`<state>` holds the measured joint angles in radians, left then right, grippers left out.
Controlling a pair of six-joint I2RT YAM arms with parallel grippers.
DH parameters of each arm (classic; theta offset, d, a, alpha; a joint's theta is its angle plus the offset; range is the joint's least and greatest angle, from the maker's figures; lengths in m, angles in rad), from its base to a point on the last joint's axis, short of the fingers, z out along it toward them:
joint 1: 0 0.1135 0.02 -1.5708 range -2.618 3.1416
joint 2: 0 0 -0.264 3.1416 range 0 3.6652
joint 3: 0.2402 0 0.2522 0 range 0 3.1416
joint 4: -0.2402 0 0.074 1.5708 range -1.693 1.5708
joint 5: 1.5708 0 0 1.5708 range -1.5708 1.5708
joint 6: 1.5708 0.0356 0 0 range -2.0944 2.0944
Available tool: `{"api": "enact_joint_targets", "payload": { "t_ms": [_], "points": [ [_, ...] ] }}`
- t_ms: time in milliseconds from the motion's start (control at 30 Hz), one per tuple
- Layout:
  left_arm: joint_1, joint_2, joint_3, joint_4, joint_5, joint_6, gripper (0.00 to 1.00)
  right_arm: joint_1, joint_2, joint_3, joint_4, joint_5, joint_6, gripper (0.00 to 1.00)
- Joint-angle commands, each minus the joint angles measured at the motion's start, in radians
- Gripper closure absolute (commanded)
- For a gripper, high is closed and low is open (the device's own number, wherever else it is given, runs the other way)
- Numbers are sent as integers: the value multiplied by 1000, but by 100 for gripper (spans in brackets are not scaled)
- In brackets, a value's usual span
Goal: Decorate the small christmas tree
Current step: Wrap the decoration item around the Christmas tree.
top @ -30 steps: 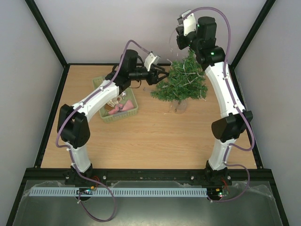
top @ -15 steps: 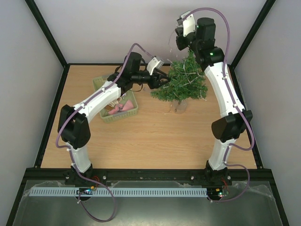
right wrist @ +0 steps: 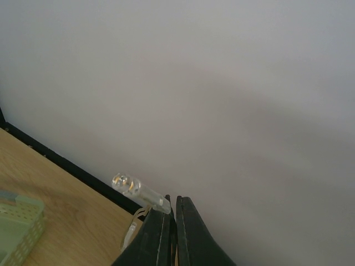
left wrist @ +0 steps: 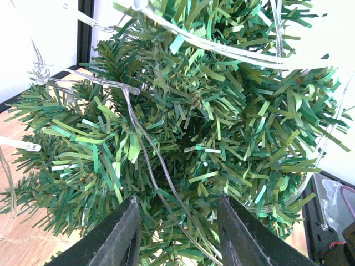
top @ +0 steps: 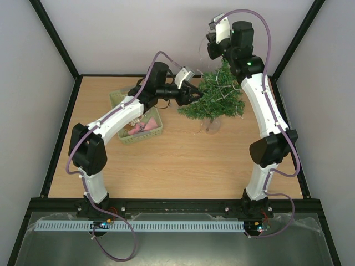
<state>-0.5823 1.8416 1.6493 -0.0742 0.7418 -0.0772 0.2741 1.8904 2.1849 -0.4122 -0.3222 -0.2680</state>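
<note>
The small christmas tree stands at the back middle of the table, with a clear light string draped over its green branches. My left gripper is pushed into the tree's left side. In the left wrist view its jaws stand open, with branches and a strand of the string between them. My right gripper is raised above the treetop and shut on the light string. A clear bulb sticks out beside its tips, and thin wire hangs down toward the tree.
A pale green basket holding pink ornaments sits left of the tree, under my left arm; its corner shows in the right wrist view. The tree's clear base rests on the wooden table. Walls enclose the back and sides.
My left gripper has moved right, from beside the tree into its left branches. My right gripper has stayed high above the treetop, still holding the string.
</note>
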Motion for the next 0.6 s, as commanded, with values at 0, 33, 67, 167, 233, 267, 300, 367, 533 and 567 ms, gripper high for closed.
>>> {"api": "enact_joint_targets", "payload": {
  "t_ms": [0,33,67,167,233,267,300,367,533,567],
  "points": [
    [-5,-6,18,24,13,-41,61,-4,-36,-3,29,10,12,98],
    [-4,-4,18,14,0,-32,63,-3,-36,-5,30,14,12,98],
    [-5,1,18,1,-14,-24,65,-5,-36,-8,28,17,14,98],
    [-5,11,22,-49,-47,3,72,-5,-41,-22,29,38,18,98],
    [-5,10,13,-64,-69,12,77,-10,-40,-21,10,38,41,96],
    [-5,4,4,-64,-79,15,80,-15,-36,-14,-4,42,60,95],
    [-5,0,-2,-62,-90,13,81,-21,-32,-8,-14,51,86,95],
    [-5,-9,-10,-65,-108,11,83,-39,-27,-7,-26,65,133,93],
    [-4,-20,-24,-75,-163,15,85,-70,-37,-51,-25,73,213,88],
    [-4,-22,-28,-74,-164,16,85,-71,-41,-60,-25,76,225,87]
  ]
}}
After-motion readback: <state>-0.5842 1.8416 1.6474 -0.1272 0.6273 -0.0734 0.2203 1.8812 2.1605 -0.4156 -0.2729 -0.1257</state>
